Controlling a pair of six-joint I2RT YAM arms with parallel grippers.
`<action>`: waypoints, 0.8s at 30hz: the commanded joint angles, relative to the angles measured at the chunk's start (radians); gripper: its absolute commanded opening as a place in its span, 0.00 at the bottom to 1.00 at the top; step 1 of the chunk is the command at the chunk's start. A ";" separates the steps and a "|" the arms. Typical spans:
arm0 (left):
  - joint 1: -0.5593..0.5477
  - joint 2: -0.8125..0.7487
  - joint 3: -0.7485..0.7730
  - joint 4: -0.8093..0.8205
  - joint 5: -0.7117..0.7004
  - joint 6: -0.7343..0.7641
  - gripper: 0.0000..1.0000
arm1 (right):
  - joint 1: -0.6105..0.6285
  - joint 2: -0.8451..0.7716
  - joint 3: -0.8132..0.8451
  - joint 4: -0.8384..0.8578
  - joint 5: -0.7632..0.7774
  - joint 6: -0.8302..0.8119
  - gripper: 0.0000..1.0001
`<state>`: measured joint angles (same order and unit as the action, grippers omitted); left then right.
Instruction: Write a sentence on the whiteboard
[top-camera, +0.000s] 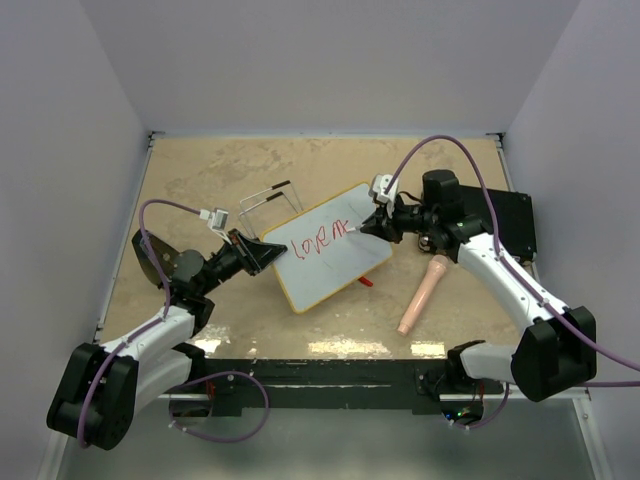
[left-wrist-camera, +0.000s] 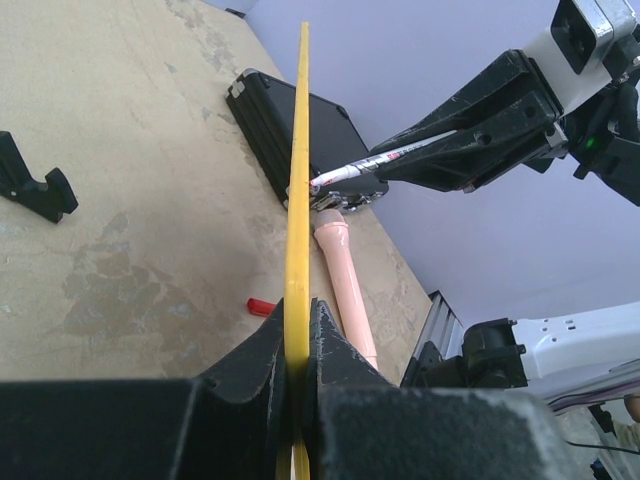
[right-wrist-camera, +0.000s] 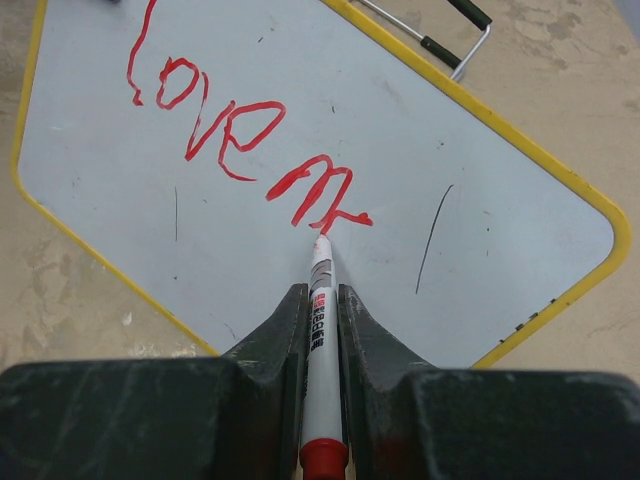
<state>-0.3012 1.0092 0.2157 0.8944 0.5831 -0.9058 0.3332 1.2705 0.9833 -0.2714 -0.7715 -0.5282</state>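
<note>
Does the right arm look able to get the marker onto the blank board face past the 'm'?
Probably yes. The right tool is shut on the marker, whose tip touches the whiteboard beside the red writing; the face beyond is unobstructed. The left tool only clamps the opposite edge.

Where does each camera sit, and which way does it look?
Top external: high behind the arms, looking down at the table; both arms show, left fingers pinching the whiteboard, right fingers over it.
Left wrist: on the left arm, looking along the whiteboard's yellow edge toward the marker; its own fingers show.
Right wrist: on the right arm, looking down the marker at the red writing; its own fingers show.
Shared: both wrist views see whiteboard and marker.
</note>
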 joint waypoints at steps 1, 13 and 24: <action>0.005 -0.040 0.037 0.143 0.015 -0.027 0.00 | 0.003 0.006 0.041 -0.008 0.046 -0.024 0.00; 0.005 -0.009 0.044 0.167 0.043 -0.035 0.00 | 0.003 -0.005 0.051 0.066 0.086 0.026 0.00; 0.004 0.005 0.044 0.178 0.055 -0.039 0.00 | 0.004 0.003 0.068 0.098 0.087 0.048 0.00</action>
<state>-0.2962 1.0225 0.2157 0.8982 0.5945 -0.9066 0.3336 1.2705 1.0027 -0.2241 -0.6979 -0.4961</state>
